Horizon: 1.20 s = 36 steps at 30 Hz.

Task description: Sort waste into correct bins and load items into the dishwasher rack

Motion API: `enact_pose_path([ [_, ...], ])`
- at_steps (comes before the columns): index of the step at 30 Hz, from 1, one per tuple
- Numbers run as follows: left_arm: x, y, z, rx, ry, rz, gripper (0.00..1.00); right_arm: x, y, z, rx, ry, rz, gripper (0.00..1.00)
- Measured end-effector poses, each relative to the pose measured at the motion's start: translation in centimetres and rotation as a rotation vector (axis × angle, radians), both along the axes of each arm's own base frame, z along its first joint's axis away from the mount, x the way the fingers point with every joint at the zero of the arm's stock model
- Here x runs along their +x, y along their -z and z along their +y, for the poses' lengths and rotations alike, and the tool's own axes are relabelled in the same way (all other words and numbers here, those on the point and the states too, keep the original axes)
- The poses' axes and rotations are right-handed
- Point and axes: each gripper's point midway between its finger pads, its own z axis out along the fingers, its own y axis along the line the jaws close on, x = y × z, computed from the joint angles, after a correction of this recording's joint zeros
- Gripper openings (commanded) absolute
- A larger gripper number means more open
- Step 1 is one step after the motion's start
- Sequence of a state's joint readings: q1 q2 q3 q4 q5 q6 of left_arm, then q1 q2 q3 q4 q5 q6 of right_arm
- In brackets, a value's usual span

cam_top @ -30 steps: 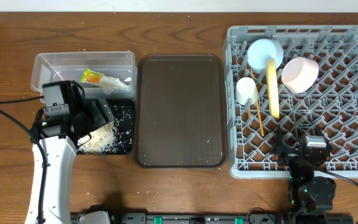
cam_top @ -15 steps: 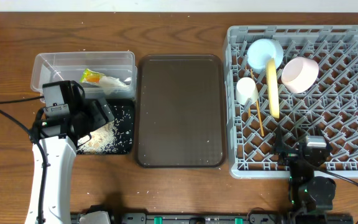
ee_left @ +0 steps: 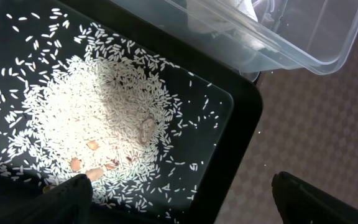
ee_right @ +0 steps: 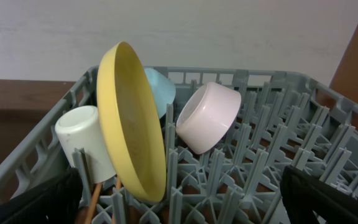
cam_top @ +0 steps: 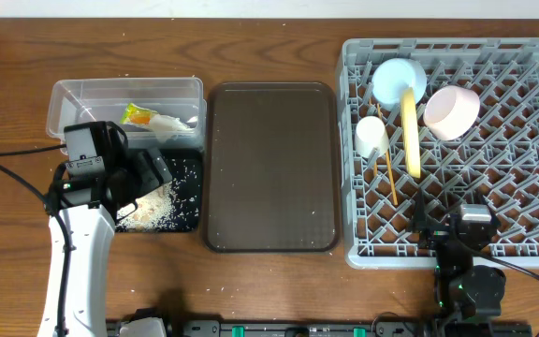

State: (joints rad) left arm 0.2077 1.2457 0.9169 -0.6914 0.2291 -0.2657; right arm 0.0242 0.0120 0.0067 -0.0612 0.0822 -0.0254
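Observation:
The grey dishwasher rack (cam_top: pixel 522 201) holds the yellow plate (cam_top: pixel 410 131) on edge, the light blue bowl (cam_top: pixel 393 77), the pale pink bowl (cam_top: pixel 452 110), the small white cup (cam_top: pixel 371 137) and the chopsticks (cam_top: pixel 388 178). The clear tub (cam_top: pixel 73 94) holds the yellow-green-orange snack wrapper (cam_top: pixel 138 114) and the crumpled white wrapper (cam_top: pixel 171 124). The black tray (cam_top: pixel 193 192) holds rice grains (ee_left: pixel 98 118). My left gripper (ee_left: pixel 182 193) is open and empty above the black tray. My right gripper (ee_right: pixel 179 199) is open and empty at the rack's near edge.
A large dark brown serving tray (cam_top: pixel 269 167) lies between the bins and the rack. A few stray grains lie on the wooden table near the clear tub. The left arm's cable runs off to the left.

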Motion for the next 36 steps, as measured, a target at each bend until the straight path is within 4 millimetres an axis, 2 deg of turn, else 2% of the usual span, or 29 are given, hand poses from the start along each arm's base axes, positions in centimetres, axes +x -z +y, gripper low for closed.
enact_pose_path([
  [10, 0.0, 0.0, 0.0, 0.000, 0.000, -0.002, 0.95, 0.0, 0.0, 0.0, 0.000, 0.000, 0.000, 0.99],
  [13, -0.6, -0.1, -0.1, 0.003, 0.000, -0.015, 0.95, 0.0, 0.0, 0.0, 0.000, 0.000, 0.000, 0.99],
  [20, -4.3, -0.1, -0.9, 0.018, 0.000, -0.086, 0.95, 0.0, 0.0, 0.0, 0.000, 0.000, 0.001, 0.99],
  [22, -5.6, 0.7, -1.2, 0.020, 0.000, -0.095, 0.95, 0.0, 0.0, 0.0, 0.000, -0.001, 0.001, 0.99],
  [26, -8.7, 3.8, -1.8, 0.021, -0.002, -0.086, 0.95, 0.0, 0.0, 0.1, 0.001, -0.003, 0.002, 0.99],
  [28, -9.5, 4.9, -1.9, 0.026, -0.002, -0.107, 0.95, 0.0, 0.0, 0.1, 0.001, -0.003, 0.002, 0.99],
  [32, -9.2, 5.7, -1.9, 0.050, -0.001, -0.221, 0.95, 0.0, 0.0, 0.1, 0.000, -0.003, 0.001, 0.99],
  [36, -6.9, 4.0, -2.1, 0.090, 0.030, -0.442, 0.95, 0.0, 0.0, 0.1, 0.001, -0.003, 0.002, 0.99],
])
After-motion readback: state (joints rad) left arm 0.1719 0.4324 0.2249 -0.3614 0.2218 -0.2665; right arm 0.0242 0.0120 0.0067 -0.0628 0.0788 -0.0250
